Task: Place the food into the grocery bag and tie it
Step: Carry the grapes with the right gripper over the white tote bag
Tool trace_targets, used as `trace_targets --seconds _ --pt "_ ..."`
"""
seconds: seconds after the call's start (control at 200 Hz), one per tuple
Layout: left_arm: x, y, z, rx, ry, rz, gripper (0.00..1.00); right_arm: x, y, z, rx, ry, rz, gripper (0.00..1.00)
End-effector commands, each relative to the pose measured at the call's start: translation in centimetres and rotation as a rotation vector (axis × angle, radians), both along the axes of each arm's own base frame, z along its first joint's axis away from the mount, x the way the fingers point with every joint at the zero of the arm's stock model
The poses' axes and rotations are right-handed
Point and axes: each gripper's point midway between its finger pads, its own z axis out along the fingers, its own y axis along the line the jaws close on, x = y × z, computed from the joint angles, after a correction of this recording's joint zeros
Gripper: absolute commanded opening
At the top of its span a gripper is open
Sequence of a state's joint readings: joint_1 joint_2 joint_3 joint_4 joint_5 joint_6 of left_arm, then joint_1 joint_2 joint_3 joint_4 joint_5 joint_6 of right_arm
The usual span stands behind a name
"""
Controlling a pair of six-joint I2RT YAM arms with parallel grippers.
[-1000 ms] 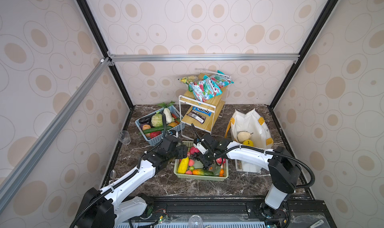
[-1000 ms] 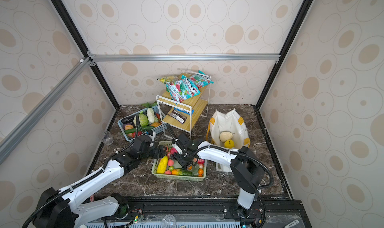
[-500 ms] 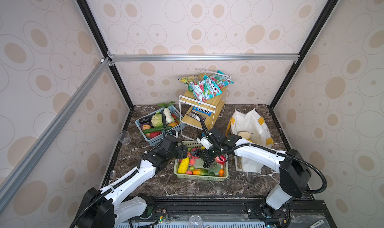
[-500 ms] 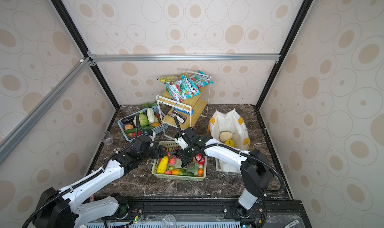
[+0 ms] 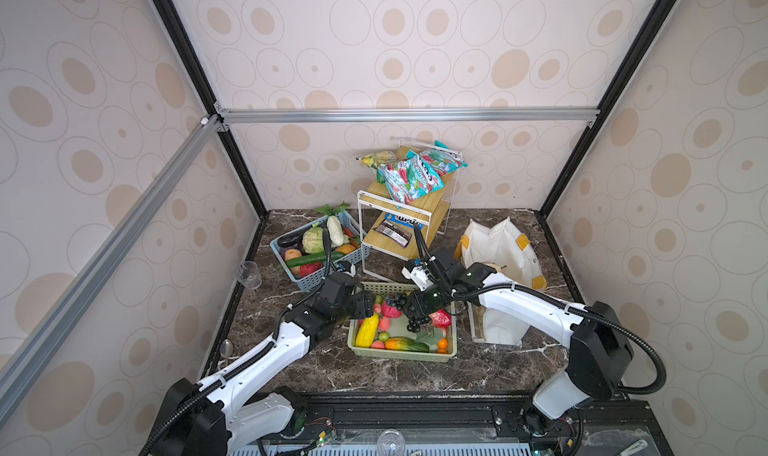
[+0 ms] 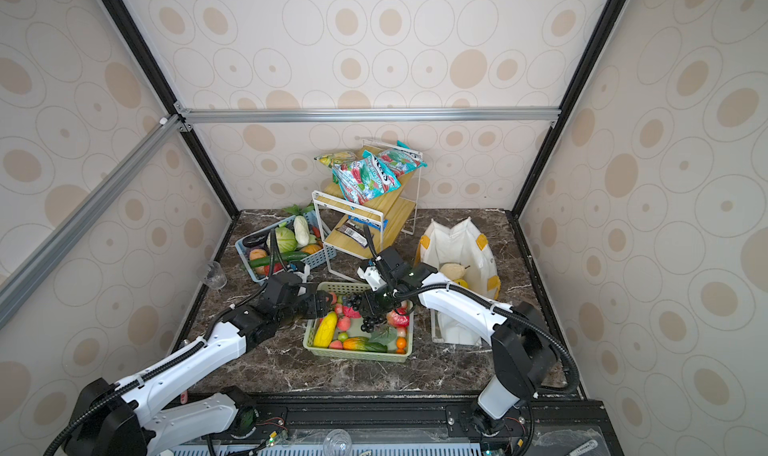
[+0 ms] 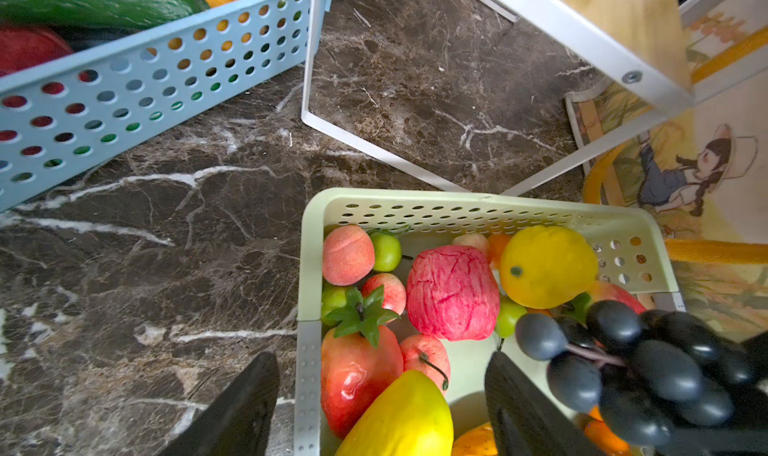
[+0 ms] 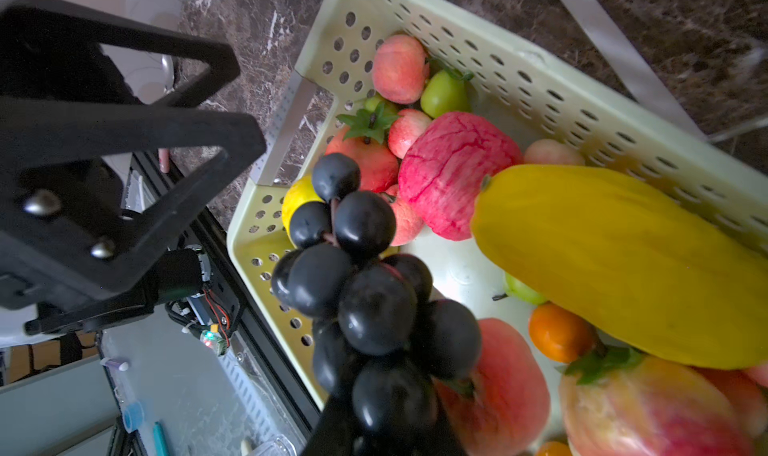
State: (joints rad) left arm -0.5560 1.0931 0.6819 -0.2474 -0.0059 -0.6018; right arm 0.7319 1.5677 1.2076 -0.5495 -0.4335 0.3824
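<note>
Dark grapes (image 8: 365, 283) hang over the green basket (image 5: 400, 353), seemingly pinched by the right gripper (image 5: 419, 308), its fingers mostly hidden behind the bunch, while the left gripper (image 7: 376, 412) hovers spread astride the basket's rim, grocery bag (image 5: 498, 241) just beside.

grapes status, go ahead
Copy: right gripper shut on dark grapes, above green basket; left gripper open at its rim; grocery bag open, path looks clear.
</note>
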Motion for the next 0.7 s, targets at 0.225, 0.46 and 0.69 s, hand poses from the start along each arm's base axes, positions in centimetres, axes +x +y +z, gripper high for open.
trace_targets --seconds 0.225,0.46,0.69 --pt "0.2 0.4 0.5 -0.02 -0.019 0.025 0.79 -0.2 -1.7 6.9 0.135 -0.019 -0.096 0.21" --pt "0.4 0.2 0.5 -0.022 -0.017 0.02 0.78 0.3 -4.0 9.7 0.17 -0.046 -0.156 0.22" --pt "0.6 -0.2 0.6 -0.028 -0.017 0.014 0.79 0.8 -6.4 11.7 0.179 -0.068 -0.209 0.23"
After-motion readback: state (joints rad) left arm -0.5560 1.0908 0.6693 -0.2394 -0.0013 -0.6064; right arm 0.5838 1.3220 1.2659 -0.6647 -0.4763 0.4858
